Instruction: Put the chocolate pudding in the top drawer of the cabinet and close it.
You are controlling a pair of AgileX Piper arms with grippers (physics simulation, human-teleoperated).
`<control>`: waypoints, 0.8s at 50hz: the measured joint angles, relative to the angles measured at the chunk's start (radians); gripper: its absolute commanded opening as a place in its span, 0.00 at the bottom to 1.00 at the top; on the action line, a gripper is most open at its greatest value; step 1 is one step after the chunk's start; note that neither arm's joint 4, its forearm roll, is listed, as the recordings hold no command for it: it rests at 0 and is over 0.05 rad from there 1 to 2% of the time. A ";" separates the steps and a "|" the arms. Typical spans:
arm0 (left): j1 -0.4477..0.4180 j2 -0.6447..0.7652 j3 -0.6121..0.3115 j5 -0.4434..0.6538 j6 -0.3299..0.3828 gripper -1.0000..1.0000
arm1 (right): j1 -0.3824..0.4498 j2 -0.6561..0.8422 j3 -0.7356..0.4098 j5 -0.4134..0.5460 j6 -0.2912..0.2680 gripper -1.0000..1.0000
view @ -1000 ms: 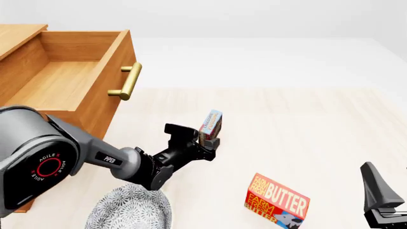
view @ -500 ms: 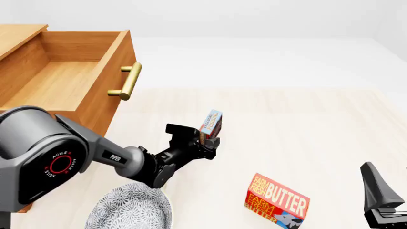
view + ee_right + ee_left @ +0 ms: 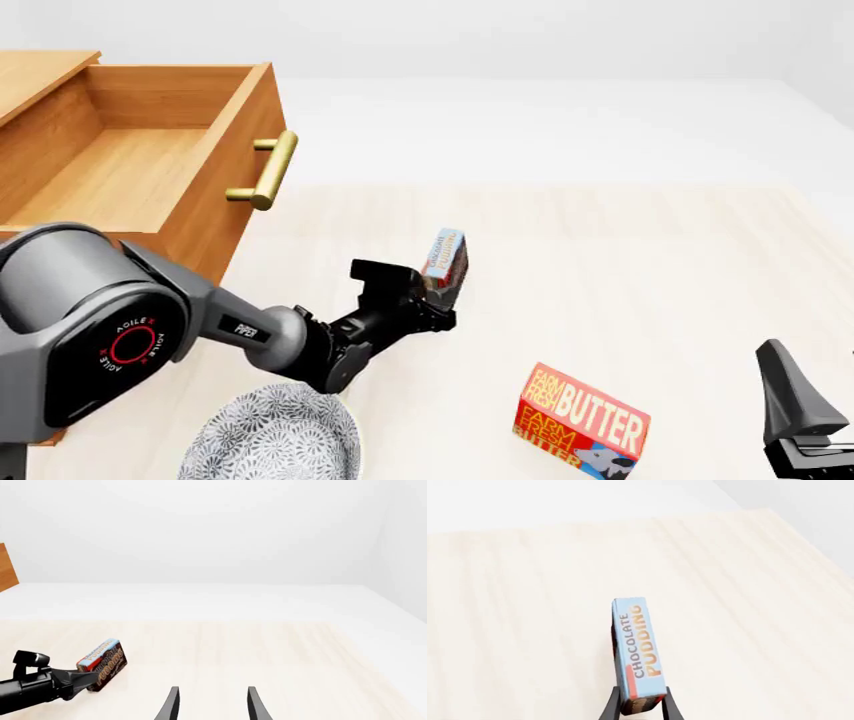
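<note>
My left pincer (image 3: 438,292) is pinching the chocolate pudding (image 3: 445,258) by its lower end, holding it upright above the counter (image 3: 641,260), right of the cabinet (image 3: 54,80) whose top drawer (image 3: 147,170) stands pulled out. My right pincer (image 3: 210,705) is spread, with nothing in it, near the Farm Fresh Butter box (image 3: 581,420).

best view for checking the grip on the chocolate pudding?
Left wrist view: the chocolate pudding fills the centre, its label readable, with the left gripper shut on its near end. The front view shows it small and tilted above the table. The right wrist view catches it side-on at a distance.
</note>
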 measured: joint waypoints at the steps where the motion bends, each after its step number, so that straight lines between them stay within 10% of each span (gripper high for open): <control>1: 0.000 0.000 0.000 0.000 0.000 0.00 | 0.000 0.000 0.000 0.000 0.000 1.00; 40: -0.020 -0.209 0.108 0.034 0.071 0.00 | 0.000 0.000 0.000 0.000 0.000 1.00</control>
